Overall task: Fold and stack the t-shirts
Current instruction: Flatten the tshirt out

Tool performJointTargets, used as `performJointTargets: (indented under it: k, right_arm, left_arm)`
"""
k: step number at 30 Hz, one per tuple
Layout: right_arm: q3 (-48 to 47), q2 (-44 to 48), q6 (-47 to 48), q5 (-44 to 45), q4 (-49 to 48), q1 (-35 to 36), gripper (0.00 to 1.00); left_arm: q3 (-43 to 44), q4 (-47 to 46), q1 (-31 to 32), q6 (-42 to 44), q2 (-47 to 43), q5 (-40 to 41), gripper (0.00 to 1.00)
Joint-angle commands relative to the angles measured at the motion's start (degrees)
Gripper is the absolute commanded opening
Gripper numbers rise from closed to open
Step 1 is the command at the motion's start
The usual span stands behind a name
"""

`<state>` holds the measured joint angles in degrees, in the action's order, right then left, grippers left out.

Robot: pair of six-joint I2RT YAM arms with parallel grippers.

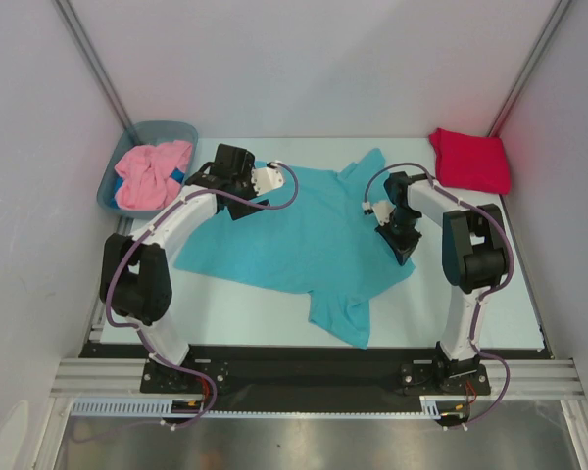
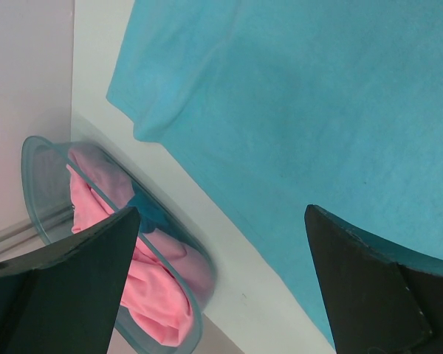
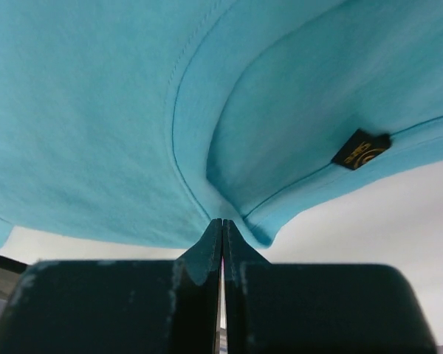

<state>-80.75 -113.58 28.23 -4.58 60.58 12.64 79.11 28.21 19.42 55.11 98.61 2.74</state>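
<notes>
- Pinching the turquoise shirt by its collar, right jaws are clamped on it, probably to tug it flat on the counter.
- Left jaws gape apart above its other edge.

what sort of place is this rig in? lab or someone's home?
Most likely a lab test cell, not a home: plain white panel walls in a metal frame, arms bolted to an aluminium rail, and staged laundry: a turquoise t-shirt spread out, a red t-shirt folded, a pink t-shirt in a tub.
</notes>
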Motion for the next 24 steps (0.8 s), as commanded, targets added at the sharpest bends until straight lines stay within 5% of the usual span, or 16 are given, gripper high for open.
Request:
performJointTargets:
  k: [1, 24]
  right_arm:
    - [-3.36, -0.50, -1.33, -0.43, -0.63, 0.28, 0.00]
    - [-0.29, -8.68, -2.65, 8.09, -5.91, -4.64, 0.00]
  left_arm:
    - [2.19, -0.61, -0.17, 1.14, -0.08, -0.99, 1.00]
    - [6.40, -1.84, -0.70, 3.60, 1.06, 0.42, 1.00]
